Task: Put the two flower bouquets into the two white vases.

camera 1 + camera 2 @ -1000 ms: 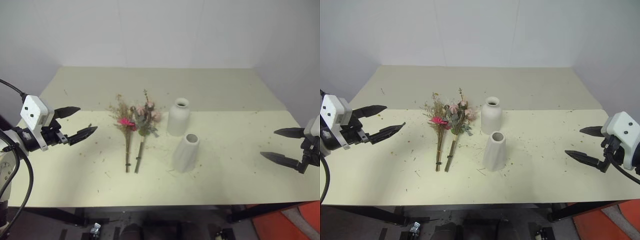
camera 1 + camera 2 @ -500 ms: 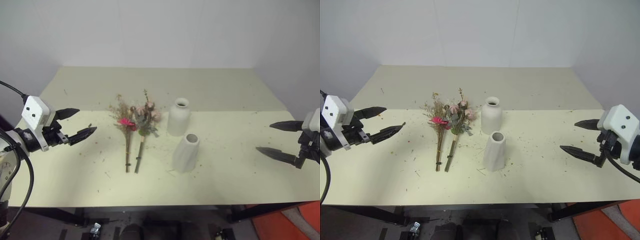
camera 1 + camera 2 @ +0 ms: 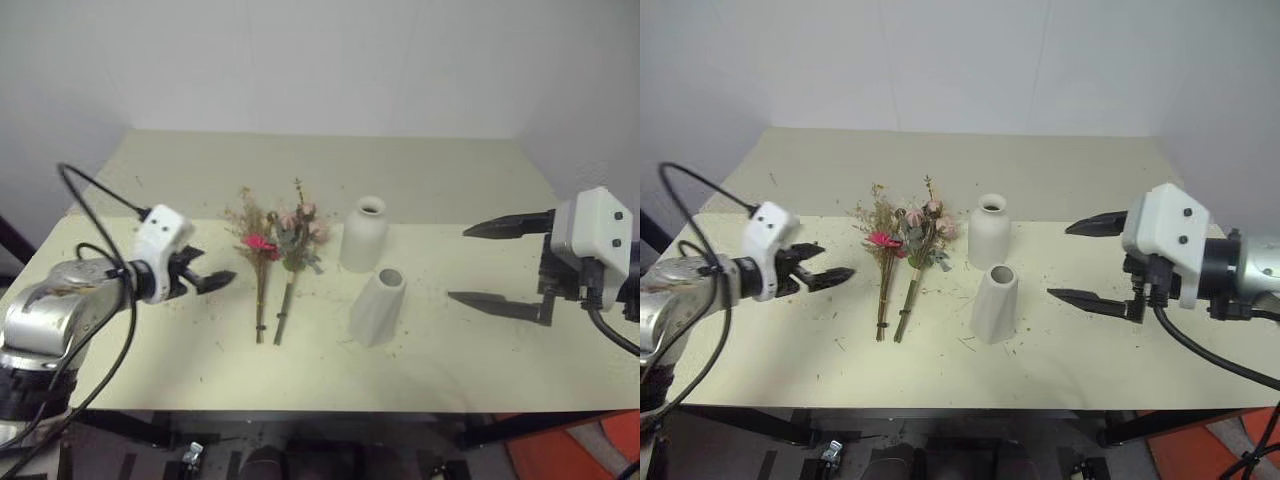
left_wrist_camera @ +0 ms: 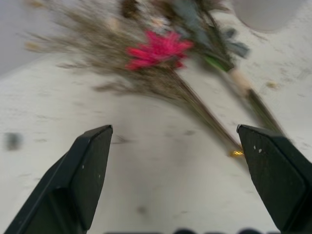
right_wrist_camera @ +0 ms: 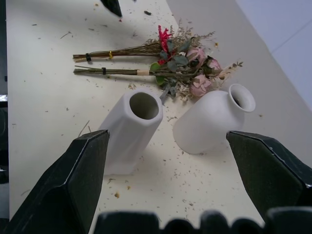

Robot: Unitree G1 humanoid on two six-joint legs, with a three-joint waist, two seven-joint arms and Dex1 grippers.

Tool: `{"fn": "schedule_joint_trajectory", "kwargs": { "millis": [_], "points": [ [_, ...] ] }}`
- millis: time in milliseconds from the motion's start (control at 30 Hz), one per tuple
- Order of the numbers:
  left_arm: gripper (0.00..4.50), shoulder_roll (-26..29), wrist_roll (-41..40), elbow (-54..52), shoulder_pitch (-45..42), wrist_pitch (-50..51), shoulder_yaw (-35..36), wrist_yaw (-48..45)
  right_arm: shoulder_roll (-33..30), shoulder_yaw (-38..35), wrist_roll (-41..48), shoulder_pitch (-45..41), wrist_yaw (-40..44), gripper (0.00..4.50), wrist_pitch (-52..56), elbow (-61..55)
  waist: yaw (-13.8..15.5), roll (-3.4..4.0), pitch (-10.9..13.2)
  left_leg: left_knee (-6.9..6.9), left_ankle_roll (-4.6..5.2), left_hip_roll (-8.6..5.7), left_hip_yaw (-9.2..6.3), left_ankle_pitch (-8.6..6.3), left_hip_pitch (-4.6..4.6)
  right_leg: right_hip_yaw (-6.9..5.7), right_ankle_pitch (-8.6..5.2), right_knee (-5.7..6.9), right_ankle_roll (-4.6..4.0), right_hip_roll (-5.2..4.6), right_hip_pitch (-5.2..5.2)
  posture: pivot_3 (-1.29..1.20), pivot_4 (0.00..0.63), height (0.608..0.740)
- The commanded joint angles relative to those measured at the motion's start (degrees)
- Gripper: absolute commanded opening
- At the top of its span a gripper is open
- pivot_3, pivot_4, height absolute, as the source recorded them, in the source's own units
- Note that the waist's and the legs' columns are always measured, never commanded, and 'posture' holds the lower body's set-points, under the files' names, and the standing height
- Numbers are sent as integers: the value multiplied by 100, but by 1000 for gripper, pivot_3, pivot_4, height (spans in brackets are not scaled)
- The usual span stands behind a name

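- Nothing is in a vase yet: you have both bouquets lying flat on the bench [image 3: 480, 200], side by side, stems parallel and flower heads toward the far edge.
- Your left gripper [image 3: 826, 274] has its jaws spread wide and empty. In the left wrist view the gerbera bouquet [image 4: 161, 51] lies just ahead of the jaws, its stems running across the gap between them, not touched.
- The rose bouquet [image 3: 923, 235] lies just beyond the gerbera one from those jaws, its leaves brushing it at the heads.
- Your right gripper [image 3: 1085, 262] is also wide open and holds nothing. It hangs above the bench, near the vases but apart from them.
- Seen past the right jaws, the cone vase [image 5: 130, 131] stands nearer and the bottle vase [image 5: 212, 119] just behind it; both are upright, mouths open and empty.
- Both vases sit between the right jaws and the bouquets.
- By my reading you are at the very start: reaching for the first bouquet on the left.
- Left to do: grasp each bouquet by the stems, lift it upright, and lower the stems into a vase mouth, twice over.
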Motion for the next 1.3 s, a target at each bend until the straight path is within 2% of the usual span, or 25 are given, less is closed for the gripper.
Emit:
{"fn": "schedule_joint_trajectory", "kwargs": {
  "millis": [33, 267, 733, 833, 1233, 1300],
  "points": [
    [4438, -7, -38, -60, -436, 803, -418, 64, -73, -31, 37, -79, -119, 4500, 65, -129, -17, 0, 0, 0, 0, 0, -1, 0, -1, 0, 2, 0, -3, 1, -1, 0, 150, 740],
    [4438, -556, 254, 666, -1163, 1864, -758, 575, -113, -73, 130, -83, -121, 4500, 134, -182, -66, -1, 1, 0, 1, -2, -8, 0, 4, 0, 1, 3, -3, 2, 3, 0, 150, 740],
    [4438, -1416, 694, 2163, -1864, 1783, -1024, 920, -27, -115, 13, 188, -298, 4500, 139, -241, -63, -2, 1, 4, 1, -6, -16, 0, -4, -2, 3, 3, -5, 0, 0, 0, 150, 740],
    [3858, -1491, 713, 2195, -1861, 1739, -1069, 864, -45, -191, 42, 208, -283, 4500, 145, -201, -64, -2, 1, 4, 1, -7, -15, 1, -3, -2, 3, 3, -6, -1, 1, 0, 150, 740],
    [102, -1727, 837, 2626, -1794, 1515, -1107, 769, -147, -318, 64, 240, -259, 4500, 156, -222, -24, 1, -1, 4, 1, -10, -15, 0, 5, -1, 3, 4, -6, -4, 9, 0, 150, 740],
    [31, -1784, 886, 2692, -1795, 1488, -996, 854, -146, -311, 64, 239, -270, 4500, 156, -227, -5, 7, -4, 4, 1, -10, -15, 1, 6, -2, 3, 4, -5, -4, 10, 0, 150, 740]
  ]
}}
